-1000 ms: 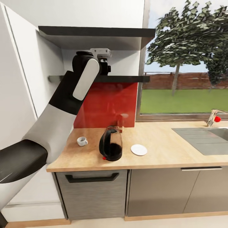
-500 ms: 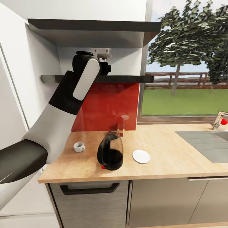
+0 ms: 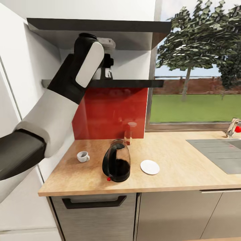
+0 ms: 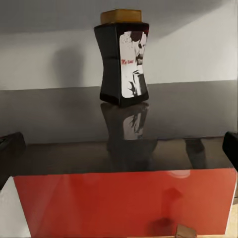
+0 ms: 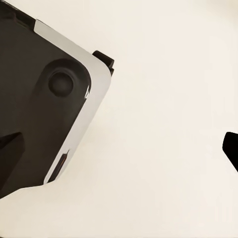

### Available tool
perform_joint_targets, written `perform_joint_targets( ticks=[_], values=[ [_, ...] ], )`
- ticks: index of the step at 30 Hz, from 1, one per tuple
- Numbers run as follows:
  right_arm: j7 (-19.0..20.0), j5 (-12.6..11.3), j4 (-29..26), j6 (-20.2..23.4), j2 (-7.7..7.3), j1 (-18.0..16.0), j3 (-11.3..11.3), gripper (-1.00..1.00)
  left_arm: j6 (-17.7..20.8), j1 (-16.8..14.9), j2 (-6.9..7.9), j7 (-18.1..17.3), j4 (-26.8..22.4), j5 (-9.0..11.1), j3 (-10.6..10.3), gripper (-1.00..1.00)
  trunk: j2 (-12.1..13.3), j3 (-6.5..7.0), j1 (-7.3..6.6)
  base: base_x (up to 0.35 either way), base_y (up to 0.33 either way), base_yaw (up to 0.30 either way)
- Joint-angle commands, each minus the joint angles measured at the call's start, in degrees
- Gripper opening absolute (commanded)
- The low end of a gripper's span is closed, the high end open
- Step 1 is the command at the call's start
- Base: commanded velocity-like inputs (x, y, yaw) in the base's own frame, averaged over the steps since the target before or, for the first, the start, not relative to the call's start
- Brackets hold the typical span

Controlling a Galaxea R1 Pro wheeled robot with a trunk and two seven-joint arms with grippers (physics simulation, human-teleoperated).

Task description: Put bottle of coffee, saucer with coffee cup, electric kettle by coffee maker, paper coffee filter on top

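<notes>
Raised to the shelf (image 3: 134,83), left gripper (image 4: 119,148) spread wide, short of the upright bottle of coffee (image 4: 123,58); right gripper's state impossible to tell.

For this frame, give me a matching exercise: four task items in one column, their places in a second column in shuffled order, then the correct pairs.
Items:
1. bottle of coffee
2. coffee cup
3. electric kettle
4. saucer

Places:
A. countertop, nearest the sink
B. dark shelf
C. countertop, nearest the left wall
D. countertop, between the two white items

Pairs: 1-B, 2-C, 3-D, 4-A
</notes>
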Motion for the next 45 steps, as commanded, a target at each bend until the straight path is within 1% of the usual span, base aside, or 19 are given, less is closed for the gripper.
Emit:
perform_joint_targets(
  ticks=[1,2,3,8,18,26,36,38,41,42,44,45],
  values=[
    [0.1,0.4,0.1,-0.2,-0.03,-0.1,-0.5,1.0,0.0,-0.7,0.0,0.6,0.7,0.6,-0.1,1.0,-0.1,-0.09,0.01,0.001,0.0,0.0],
    [0.1,0.4,0.1,-0.2,-0.03,-0.1,-0.5,1.0,0.0,-1.8,0.0,0.5,1.9,0.6,-0.1,1.0,-0.1,-0.09,0.01,0.0,0.0,0.0],
    [0.1,0.5,0.1,-0.2,-0.03,-0.1,-0.5,1.0,0.0,-2.3,0.0,0.5,2.4,0.6,-0.1,1.0,-0.1,-0.09,0.01,0.0,0.0,0.0],
    [0.1,0.5,0.1,-0.2,-0.03,-0.1,-0.5,1.0,-0.1,-3.6,0.0,0.5,4.0,0.6,0.0,1.0,-0.1,-0.09,0.01,0.0,0.0,0.0],
    [0.1,0.5,0.1,-0.2,0.03,-0.1,-0.5,1.0,-1.9,-4.0,0.0,0.5,4.0,0.6,1.1,1.0,-0.1,-0.09,0.01,0.035,-0.009,0.0],
    [0.1,0.5,0.2,-0.2,0.02,-0.1,-0.5,1.0,-2.0,-4.0,0.0,0.5,3.8,0.6,1.1,1.0,-0.1,-0.09,0.01,0.11,-0.042,0.0],
    [0.1,0.6,0.2,-0.2,0.05,-0.1,-0.5,1.0,-2.0,-4.0,0.0,0.5,4.4,0.6,1.3,1.0,-0.1,-0.09,0.01,0.095,-0.115,0.0],
    [0.1,1.5,0.6,-0.2,0.05,-0.1,-0.5,1.0,-2.0,-4.0,0.0,0.5,4.4,0.6,1.3,1.0,-0.1,-0.09,0.01,0.116,-0.075,0.0],
    [-0.1,4.2,1.4,-0.2,0.05,0.0,-0.5,1.0,-2.0,-4.0,0.0,0.5,4.3,0.6,1.3,1.0,-0.1,-0.09,0.01,0.047,-0.031,0.0],
    [-0.4,6.3,1.7,-0.3,0.05,0.0,-0.5,1.0,-2.0,-4.0,0.0,0.5,4.3,0.6,1.3,1.0,-0.1,-0.09,0.01,0.024,-0.015,0.0],
    [-0.7,8.5,1.9,-0.3,0.09,0.2,-0.5,1.0,-2.0,-4.0,0.0,0.5,4.3,0.6,1.3,1.0,-0.1,-0.09,0.01,0.017,-0.011,0.0],
    [-1.0,10.6,2.0,-0.3,0.16,0.5,-0.5,1.0,-2.0,-4.0,0.0,0.5,4.3,0.6,1.3,1.0,-0.1,-0.09,0.01,0.01,-0.006,0.0]
  ],
)
